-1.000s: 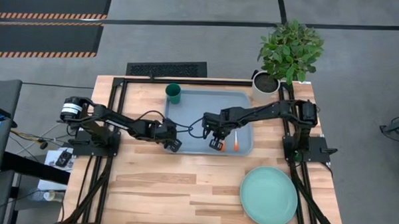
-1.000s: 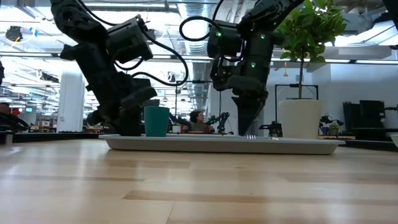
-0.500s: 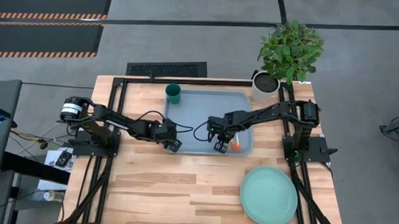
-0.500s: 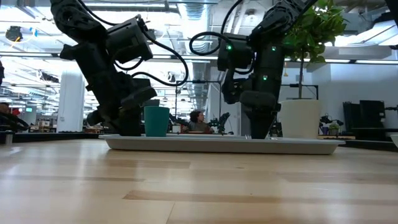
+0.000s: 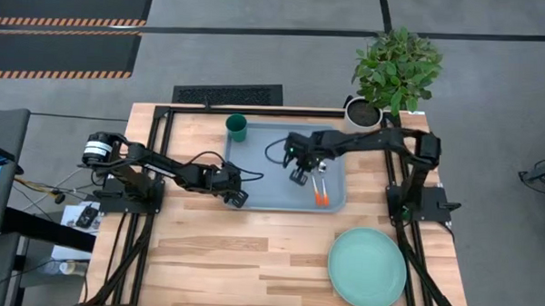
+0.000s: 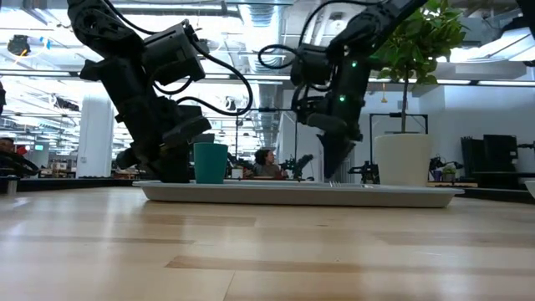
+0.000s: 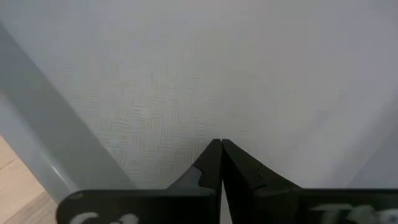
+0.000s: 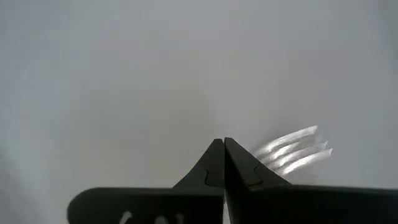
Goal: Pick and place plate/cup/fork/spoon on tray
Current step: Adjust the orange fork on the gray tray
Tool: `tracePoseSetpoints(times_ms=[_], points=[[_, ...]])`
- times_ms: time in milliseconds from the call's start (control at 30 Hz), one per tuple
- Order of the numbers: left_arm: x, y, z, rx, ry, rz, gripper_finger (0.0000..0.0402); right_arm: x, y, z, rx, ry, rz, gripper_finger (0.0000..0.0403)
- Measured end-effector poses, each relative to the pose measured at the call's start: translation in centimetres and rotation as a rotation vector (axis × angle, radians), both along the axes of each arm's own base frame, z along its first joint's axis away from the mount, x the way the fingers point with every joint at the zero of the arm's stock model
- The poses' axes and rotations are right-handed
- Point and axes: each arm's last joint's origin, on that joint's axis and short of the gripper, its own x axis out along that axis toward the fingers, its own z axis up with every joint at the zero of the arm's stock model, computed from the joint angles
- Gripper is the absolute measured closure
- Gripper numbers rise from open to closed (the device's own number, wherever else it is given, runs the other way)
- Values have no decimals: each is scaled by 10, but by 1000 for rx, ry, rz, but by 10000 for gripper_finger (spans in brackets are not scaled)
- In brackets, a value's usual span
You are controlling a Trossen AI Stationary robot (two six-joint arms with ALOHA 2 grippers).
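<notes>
One fork (image 5: 319,188) flat on tray (image 5: 262,193), tines toward plant side; both grippers' jaws closed, empty.

One tray (image 5: 270,182); one cup (image 5: 236,127); one plate (image 5: 367,268); one fork (image 8: 295,151), its tines plain in the right wrist view; one more orange-handled piece beside it on the tray, most likely the spoon (image 5: 323,189), though too small to tell apart from above; one potted plant (image 5: 391,74); two arms, each with one gripper: the left gripper (image 5: 238,198) and the right gripper (image 5: 298,176); one table (image 5: 241,261).
</notes>
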Motion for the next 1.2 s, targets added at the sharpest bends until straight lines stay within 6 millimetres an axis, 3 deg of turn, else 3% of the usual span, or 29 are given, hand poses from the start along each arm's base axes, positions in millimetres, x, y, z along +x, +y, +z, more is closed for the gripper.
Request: tracePoseSetpoints(times_ms=[633, 1200], points=[[1, 0, 0, -5, -16, 8, 401, -7, -29, -6, -9, 14, -34, 390], [1, 0, 0, -5, -18, 10, 401, -17, -34, -9, -29, 95, -75, 391]])
